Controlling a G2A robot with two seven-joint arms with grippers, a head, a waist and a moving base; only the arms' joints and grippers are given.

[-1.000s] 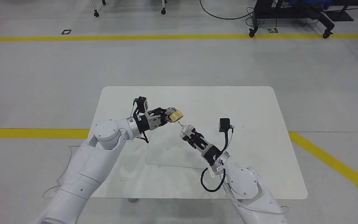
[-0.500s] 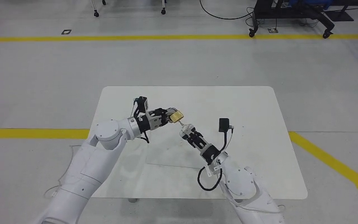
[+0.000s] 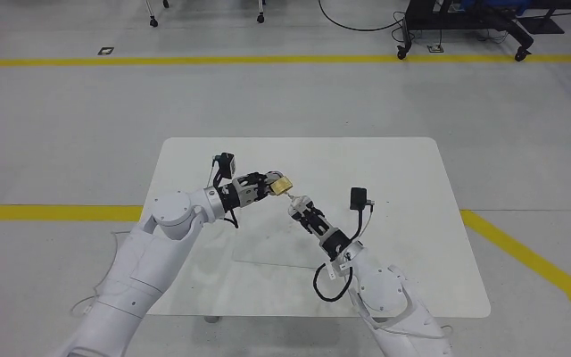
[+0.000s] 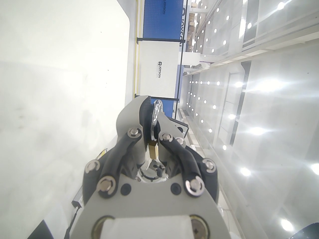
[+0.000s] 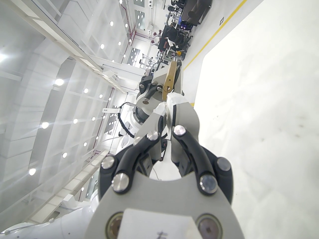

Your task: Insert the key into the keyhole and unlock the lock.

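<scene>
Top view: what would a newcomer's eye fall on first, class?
A brass padlock, held up above the white table in the left end effector. The right end effector meets it from the other side, taped fingertips just short of the lock's end.

Both arms meet over the middle of the table (image 3: 401, 170). That is the one tight spot: the left gripper (image 3: 271, 183), clamped on the lock (image 3: 282, 186), faces the right gripper (image 3: 293, 203) tip to tip, and from the top view the gap looks nearly closed, though they do not touch. The two forearms slant in from the near edge and bar the strip between them; a gripper could pass over the table's far band and along either side.
</scene>
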